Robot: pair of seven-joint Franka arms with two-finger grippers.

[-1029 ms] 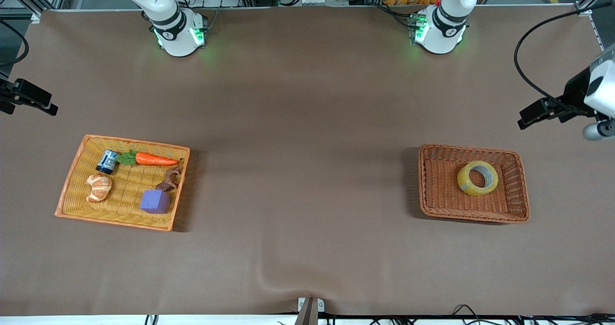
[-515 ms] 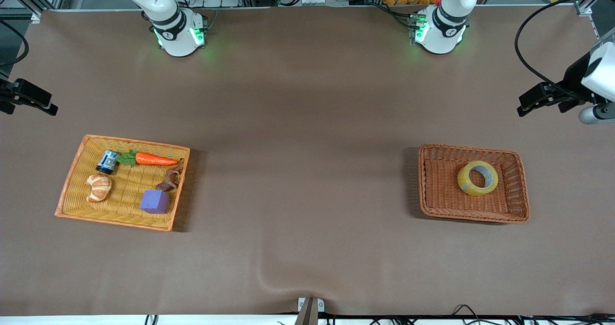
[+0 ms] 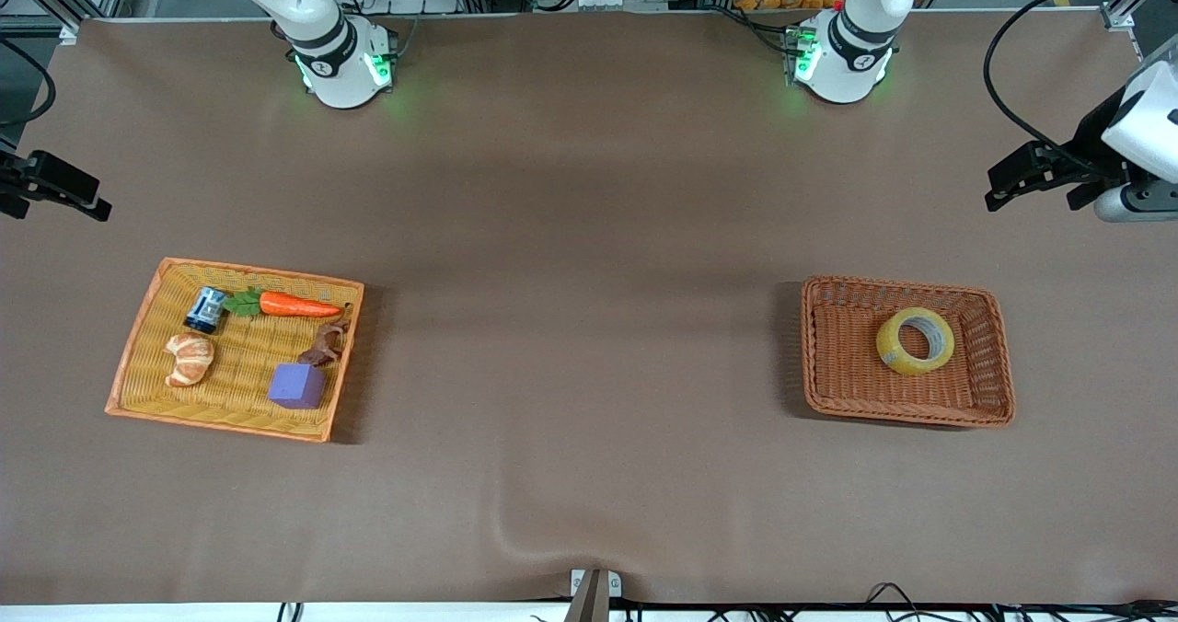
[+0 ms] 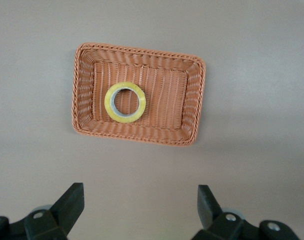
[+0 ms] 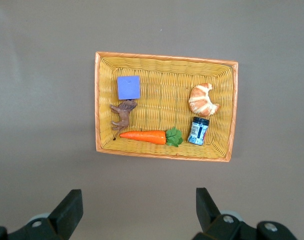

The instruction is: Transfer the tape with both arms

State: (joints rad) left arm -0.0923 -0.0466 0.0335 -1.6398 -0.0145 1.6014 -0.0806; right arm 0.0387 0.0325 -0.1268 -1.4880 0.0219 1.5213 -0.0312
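— Where is the tape (image 3: 915, 340)?
— It lies flat in the brown basket (image 3: 825, 378) toward the left arm's end of the table (image 3: 589, 236), nothing touching it

— And the grippers?
— The left gripper (image 4: 140, 202) hangs high over the table near that basket, jaws spread wide and empty. The right gripper (image 5: 139, 207) hangs near the yellow basket (image 5: 103, 110), also spread wide and empty

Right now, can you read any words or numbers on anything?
None can be read.
The little can in the yellow basket has a blue label, too small to read.
The tape in the brown basket shows no writing.
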